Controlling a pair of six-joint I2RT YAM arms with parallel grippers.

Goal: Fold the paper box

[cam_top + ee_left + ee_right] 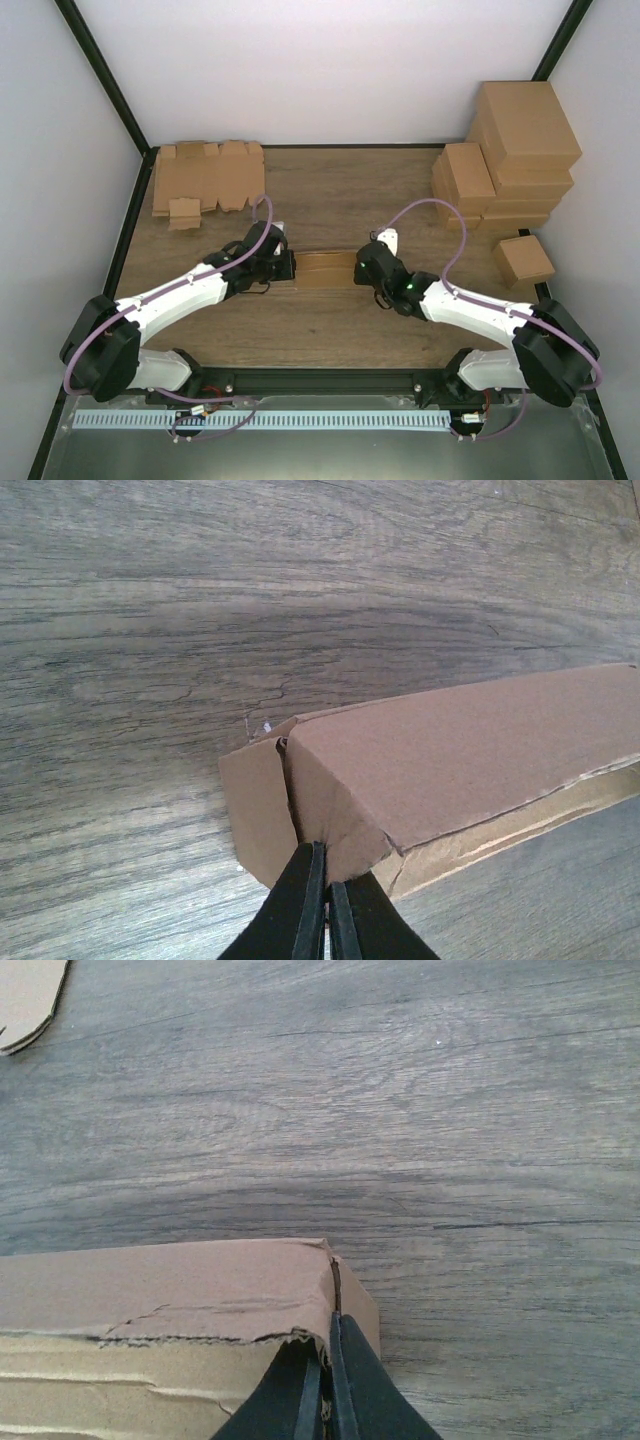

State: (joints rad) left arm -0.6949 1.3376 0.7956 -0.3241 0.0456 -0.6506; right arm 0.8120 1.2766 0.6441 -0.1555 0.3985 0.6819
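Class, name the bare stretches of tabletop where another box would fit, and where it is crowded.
Bare wood: the back middle, between the flat cardboard blanks and the stacked boxes; the near strip in front of the paper box. Crowded: right back corner and centre.

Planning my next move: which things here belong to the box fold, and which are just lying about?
In the job: paper box; left gripper, shut on its left end; right gripper, shut on its right end.
Lying about: flat cardboard blanks, far left; stacked folded boxes, far right; single small box near them.
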